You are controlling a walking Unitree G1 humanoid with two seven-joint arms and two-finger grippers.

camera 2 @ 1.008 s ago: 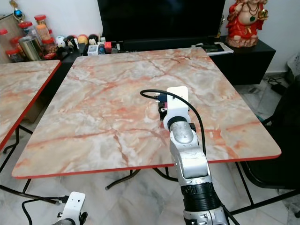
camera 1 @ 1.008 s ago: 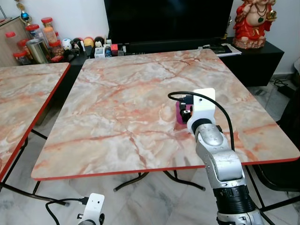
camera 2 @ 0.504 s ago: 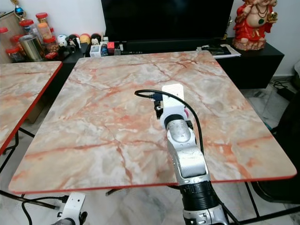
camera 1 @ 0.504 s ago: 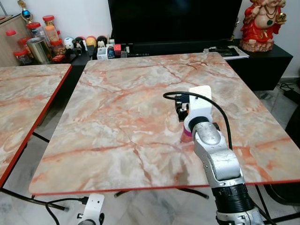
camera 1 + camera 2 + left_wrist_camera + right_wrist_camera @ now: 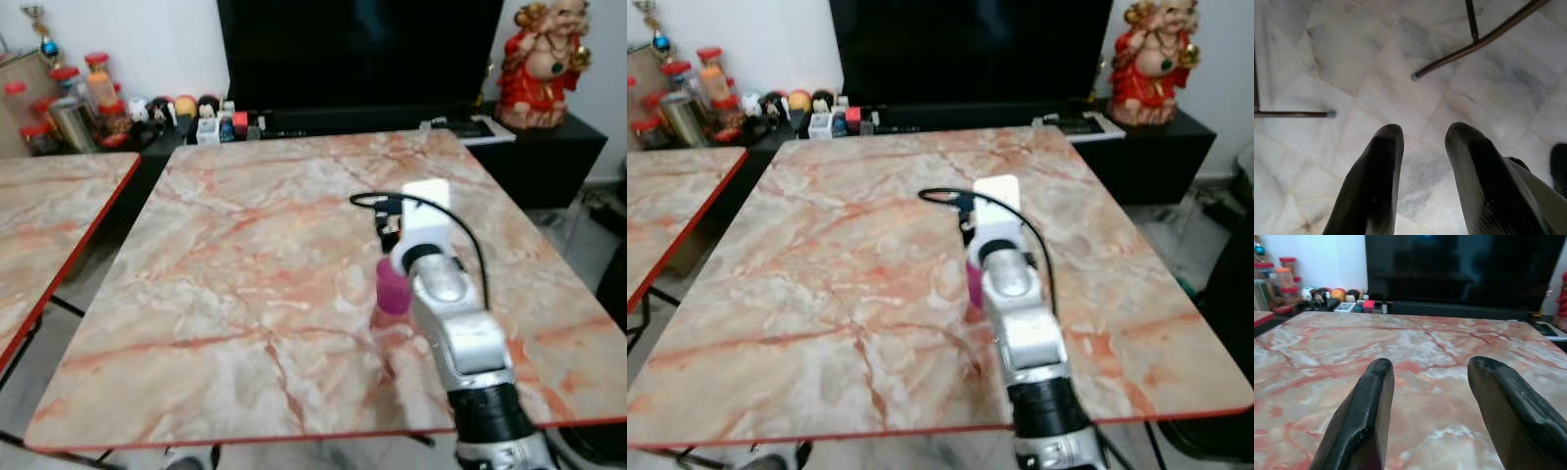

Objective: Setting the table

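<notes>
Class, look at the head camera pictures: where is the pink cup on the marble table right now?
The pink cup stands on the marble table, right of centre and towards the near edge, just in front of the right gripper, whose fingers are apart.

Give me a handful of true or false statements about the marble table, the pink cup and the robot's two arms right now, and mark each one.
1. The pink cup stands on the marble table. True.
2. The right gripper has its fingers shut tight. False: they stand apart, nothing between the tips.
3. The left gripper is over the tabletop. False: it hangs above the floor tiles, near the table legs.
4. A red statue stands on the black cabinet past the table's far right corner. True.
5. Plates are laid on the table. False: none are.
</notes>
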